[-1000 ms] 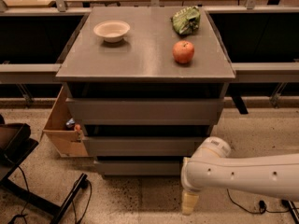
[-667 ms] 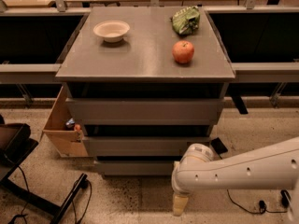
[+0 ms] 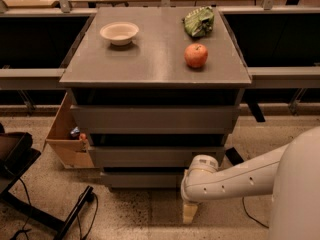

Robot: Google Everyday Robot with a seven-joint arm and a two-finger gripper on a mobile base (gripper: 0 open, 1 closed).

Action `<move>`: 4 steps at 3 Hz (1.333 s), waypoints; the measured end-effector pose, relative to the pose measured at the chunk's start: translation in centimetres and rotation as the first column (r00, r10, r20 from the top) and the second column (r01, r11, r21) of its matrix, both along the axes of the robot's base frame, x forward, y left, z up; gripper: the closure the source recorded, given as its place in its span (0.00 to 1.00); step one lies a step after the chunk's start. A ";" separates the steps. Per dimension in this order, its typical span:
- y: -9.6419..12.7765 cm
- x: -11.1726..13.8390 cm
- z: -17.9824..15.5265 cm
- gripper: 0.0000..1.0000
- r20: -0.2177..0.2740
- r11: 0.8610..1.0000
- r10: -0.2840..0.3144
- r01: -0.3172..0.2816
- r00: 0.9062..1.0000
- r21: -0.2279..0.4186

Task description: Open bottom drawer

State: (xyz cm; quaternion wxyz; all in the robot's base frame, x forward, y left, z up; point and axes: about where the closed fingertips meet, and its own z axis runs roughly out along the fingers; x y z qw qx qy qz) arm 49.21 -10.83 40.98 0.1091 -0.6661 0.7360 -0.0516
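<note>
Nearest the camera, the white arm [image 3: 245, 176] reaches in from the right, and its pincer [image 3: 190, 212] hangs tip-down just above the speckled floor [image 3: 130, 214], in front of the cabinet's lower right corner; whether it is open or closed cannot be told. Just behind it sits the bottom drawer [image 3: 140, 179], the lowest and narrowest of three grey fronts, shut, its right end hidden by the arm. The front is flat, stiff and smooth, with no handle, so it likely offers nothing to pinch. The dark gap along its top edge looks like the best place to hook and pull straight out. It should slide rather than lift, probably lightly if little is inside. Above it are the middle drawer [image 3: 150, 155] and the top drawer [image 3: 155, 119], both closed. A cardboard box [image 3: 65, 134] stands against the cabinet's left side, and a black stand [image 3: 50, 214] with a cable lies on the floor at left. On the counter [image 3: 150, 64] rest a pale bowl [image 3: 119, 33], an apple [image 3: 196, 55] and a green bag [image 3: 199, 22], the last two close together. Dark recesses and rails lie beyond.
</note>
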 end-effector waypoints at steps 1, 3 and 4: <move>1.1 1.0 -1.6 0.00 0.007 1.000 0.010 -0.010 1.000 0.014; 5.4 3.9 -12.7 0.00 0.032 0.991 -0.025 0.021 0.999 0.130; 6.1 5.9 -17.4 0.00 0.068 0.989 -0.007 -0.003 0.998 0.145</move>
